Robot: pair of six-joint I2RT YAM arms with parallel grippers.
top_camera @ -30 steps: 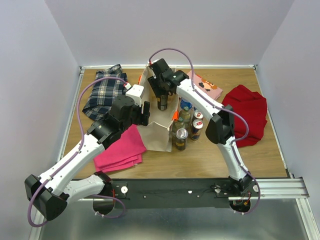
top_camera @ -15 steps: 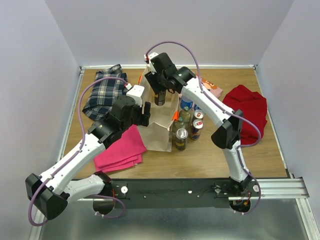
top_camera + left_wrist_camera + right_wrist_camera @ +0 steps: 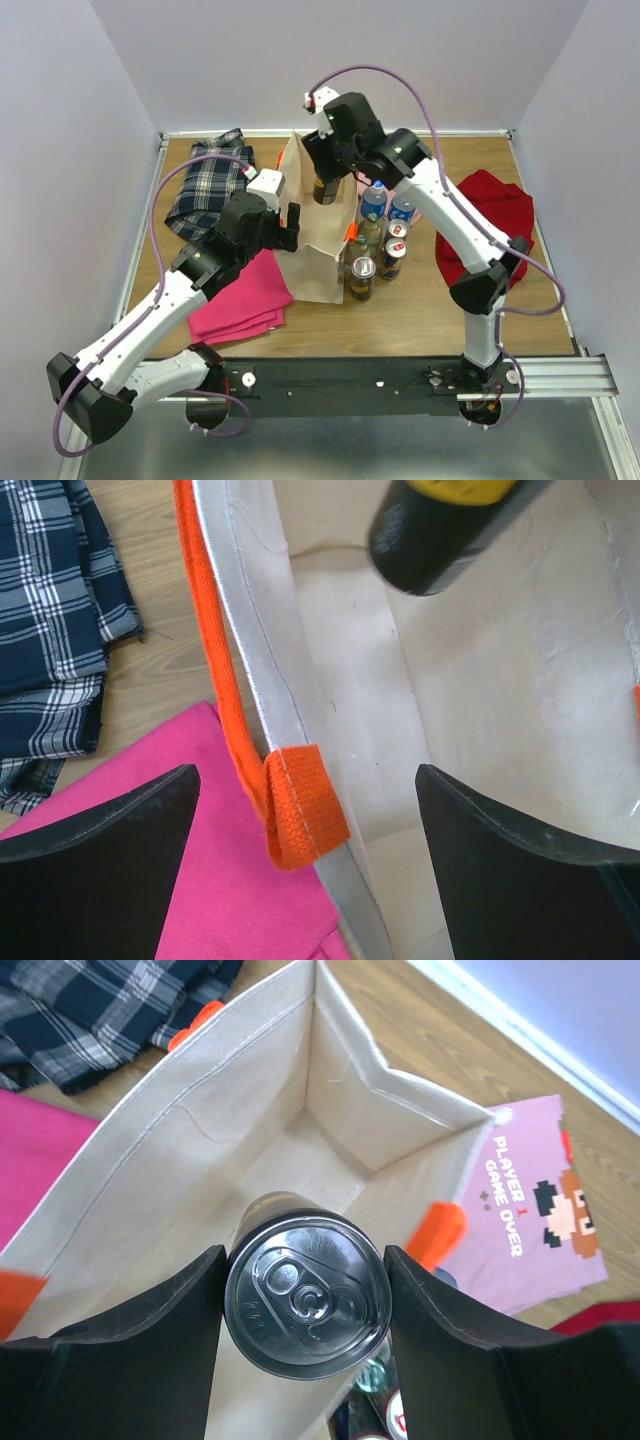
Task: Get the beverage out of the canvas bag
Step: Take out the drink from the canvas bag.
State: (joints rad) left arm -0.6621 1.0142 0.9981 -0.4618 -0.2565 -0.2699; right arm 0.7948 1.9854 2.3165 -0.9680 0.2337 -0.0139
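The canvas bag [image 3: 318,268] stands open in the middle of the table, its inside [image 3: 300,1150] showing no other item. The beverage, a black can [image 3: 326,188], hangs above the bag's mouth with my right gripper [image 3: 327,172] shut on it. From the right wrist I see the can's top [image 3: 305,1295] between the two fingers of that gripper [image 3: 305,1255]. My left gripper [image 3: 291,228] is open astride the bag's left wall. The orange handle [image 3: 300,815] lies between its fingers [image 3: 308,790], touching neither. The can's base [image 3: 440,535] shows above.
Several cans and bottles [image 3: 376,250] stand right of the bag. A folded pink cloth [image 3: 240,300] lies to its left, a plaid cloth [image 3: 208,188] at back left and a red cloth [image 3: 492,228] at right. A printed pink shirt [image 3: 530,1210] lies at back right of the bag.
My right gripper has risen with the can, from inside the bag to above its mouth. The left gripper's jaws have spread wide at the bag's left rim.
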